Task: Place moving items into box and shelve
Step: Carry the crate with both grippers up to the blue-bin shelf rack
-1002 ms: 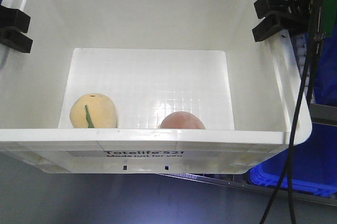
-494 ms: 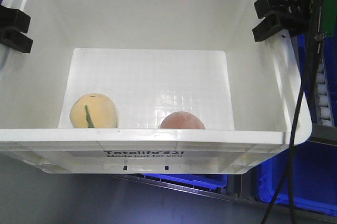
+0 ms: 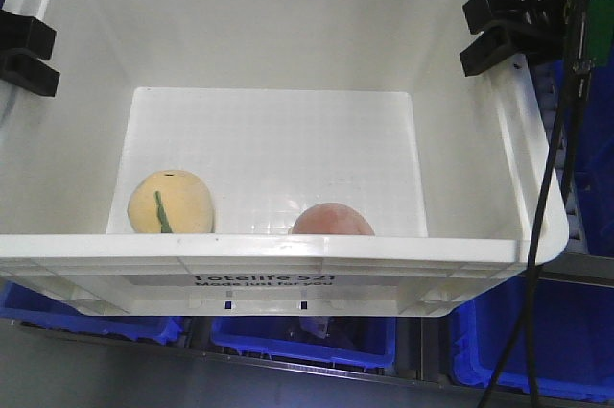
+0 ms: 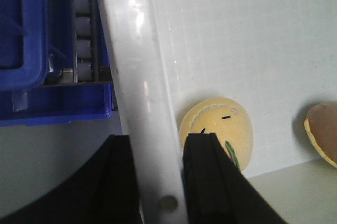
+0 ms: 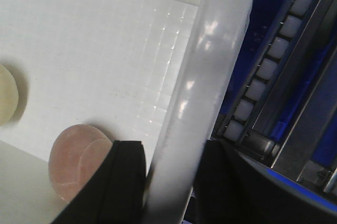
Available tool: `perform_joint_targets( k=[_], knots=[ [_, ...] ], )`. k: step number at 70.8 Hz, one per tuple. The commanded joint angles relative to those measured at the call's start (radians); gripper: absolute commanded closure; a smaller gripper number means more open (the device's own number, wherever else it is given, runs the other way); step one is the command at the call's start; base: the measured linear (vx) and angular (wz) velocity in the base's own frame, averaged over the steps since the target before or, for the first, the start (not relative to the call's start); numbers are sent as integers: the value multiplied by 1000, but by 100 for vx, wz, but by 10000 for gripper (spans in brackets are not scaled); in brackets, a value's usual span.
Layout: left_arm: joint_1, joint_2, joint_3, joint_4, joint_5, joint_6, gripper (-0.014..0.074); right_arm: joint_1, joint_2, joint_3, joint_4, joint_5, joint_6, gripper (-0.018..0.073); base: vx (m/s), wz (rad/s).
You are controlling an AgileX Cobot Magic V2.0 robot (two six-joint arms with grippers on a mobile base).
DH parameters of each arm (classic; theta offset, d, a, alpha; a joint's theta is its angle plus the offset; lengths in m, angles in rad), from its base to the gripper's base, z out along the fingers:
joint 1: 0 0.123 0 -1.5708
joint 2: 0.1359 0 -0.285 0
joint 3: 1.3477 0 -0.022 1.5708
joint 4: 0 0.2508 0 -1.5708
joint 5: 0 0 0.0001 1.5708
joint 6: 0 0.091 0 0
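White box (image 3: pixel 259 249) fills the front view, held up, print "Totelife 521" on its near wall. Open top, grid-pattern floor visible.

Blue bins (image 3: pixel 307 336) sit below and behind the box, on a metal shelf frame. More blue plastic shows on the right side and in both wrist views. Roller rail (image 5: pixel 268 66) of white rollers runs just outside the box's right wall; a similar roller strip (image 4: pixel 84 23) lies outside the left wall.

Left gripper (image 3: pixel 19 53) clamps the box's left rim: in the wrist view (image 4: pixel 160 145) one black finger is outside the wall, one inside, wall pinched between. Right gripper (image 3: pixel 499 32) does the same on the right rim, fingers either side of the wall (image 5: pixel 171 171), closed tight on it.

Yellow toy (image 3: pixel 171 203) lies on the box floor, near-left corner, green stripe showing; from the left wrist (image 4: pixel 218 132) it sits just beside the inner finger. Pink toy (image 3: pixel 331 219) rests on the floor against the near wall, right of centre, apart from the yellow one.

Black cable (image 3: pixel 552 168) hangs down past the box's right side.
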Motion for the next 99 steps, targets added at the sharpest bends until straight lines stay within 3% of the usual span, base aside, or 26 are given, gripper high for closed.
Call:
perform_joint_targets(
  k=[1,99],
  knots=[
    [-3,-39,-44,-57,-97,8,613,-1,-45,-38,66,-76,-27,571,10,-24],
    [-3,-39,-44,-57,-97,8,613,-1,-45,-38,66,-76,-27,571,4,-14]
  ],
)
